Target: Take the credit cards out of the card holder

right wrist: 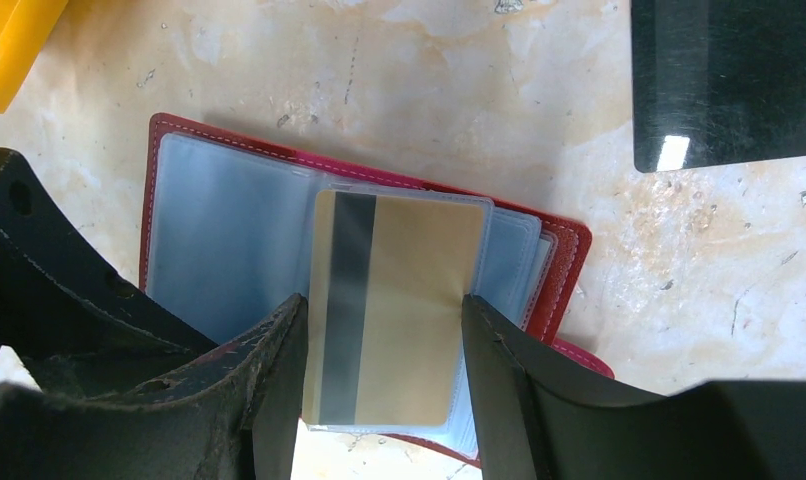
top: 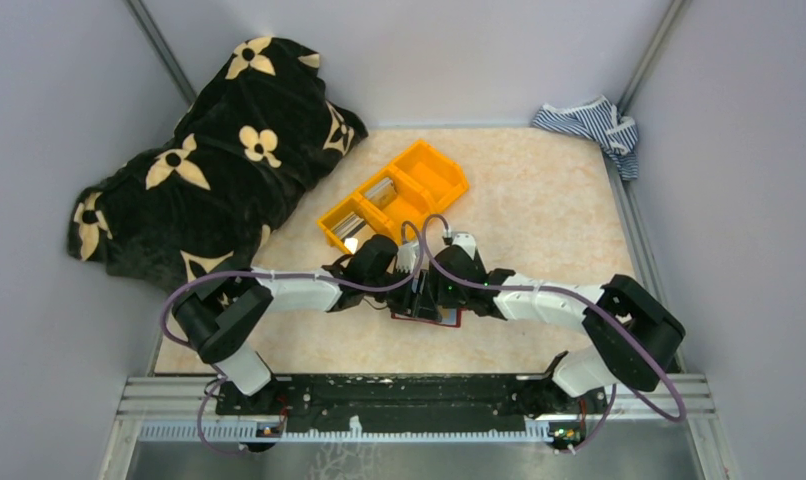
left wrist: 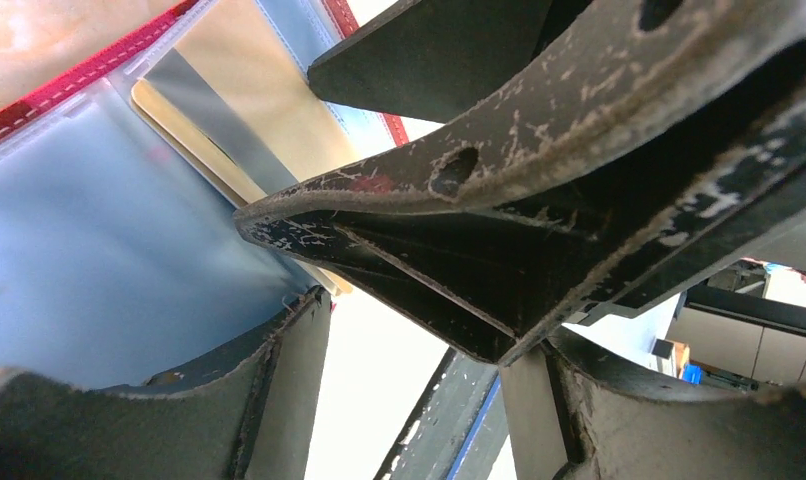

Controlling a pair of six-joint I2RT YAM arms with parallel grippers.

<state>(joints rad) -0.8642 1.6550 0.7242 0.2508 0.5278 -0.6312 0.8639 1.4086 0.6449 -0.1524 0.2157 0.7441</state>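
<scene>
The card holder (right wrist: 229, 240) lies open on the surface (right wrist: 459, 90), directly under the right gripper (right wrist: 384, 305). One card (right wrist: 399, 250) sits in the holder, between that gripper's two fingers. The left gripper (left wrist: 414, 350) hangs over the same holder, close against the right gripper. A second card (right wrist: 729, 80) lies loose on the surface beyond the right gripper and off to one side, apart from the holder. A bin (top: 394, 195) stands just behind both grippers. A blanket (top: 209, 170) lies heaped well to the left of the left gripper and behind it. A cloth (top: 589, 125) sits far behind the right gripper, to its right.
</scene>
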